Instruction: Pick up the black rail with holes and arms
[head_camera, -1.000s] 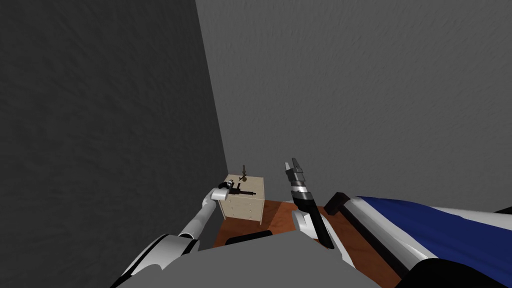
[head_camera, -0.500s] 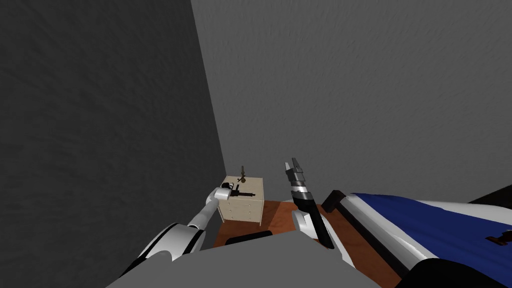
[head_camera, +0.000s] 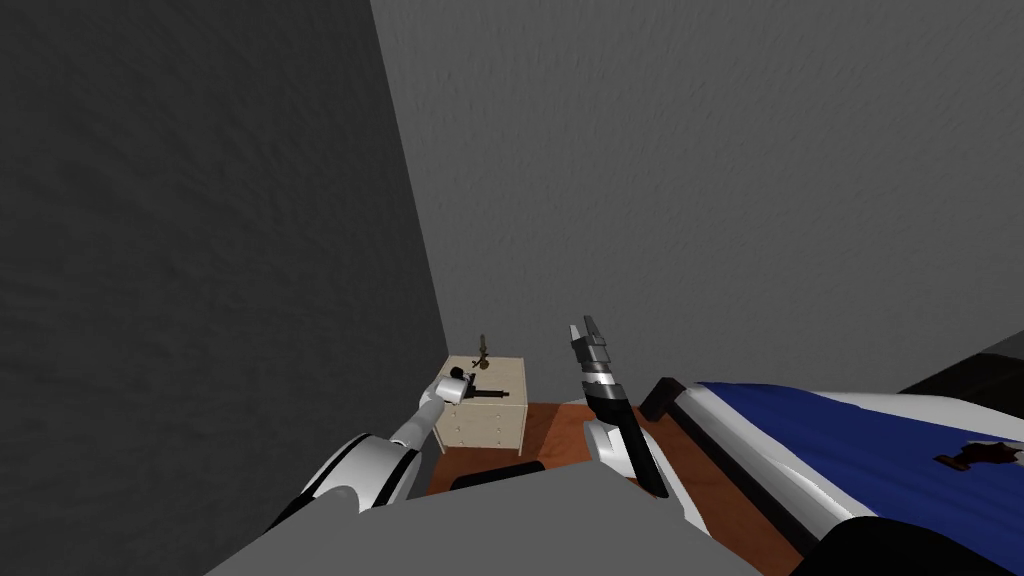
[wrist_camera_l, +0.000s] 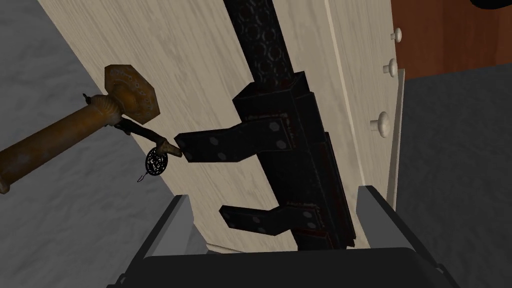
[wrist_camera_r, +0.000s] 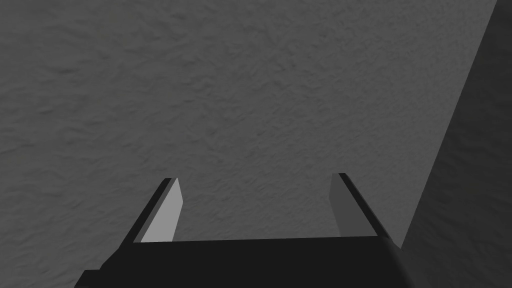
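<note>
Chest of drawers (head_camera: 485, 425) at my 11 o'clock, set into the room corner (head_camera: 440, 300), drawer fronts toward 6 o'clock. Bed (head_camera: 830, 450) at 2 o'clock, with a strip of floor (head_camera: 550, 435) between the two.

On the chest top, the rail (head_camera: 490, 392) lies along the front edge, running 9 to 3. Ornament stand (head_camera: 483, 350) is behind it at the top's 12 o'clock edge. The rail's two side arms point toward the stand, and one arm's tip is just beside the stand's pendant (wrist_camera_l: 156, 162).

Left gripper (head_camera: 462, 383) is at the rail's 9 o'clock end, with the rail between its fingers (wrist_camera_l: 175, 220). Contact cannot be told. Right gripper (head_camera: 588, 328) is at 12 o'clock, to the right of the chest and apart from it.
</note>
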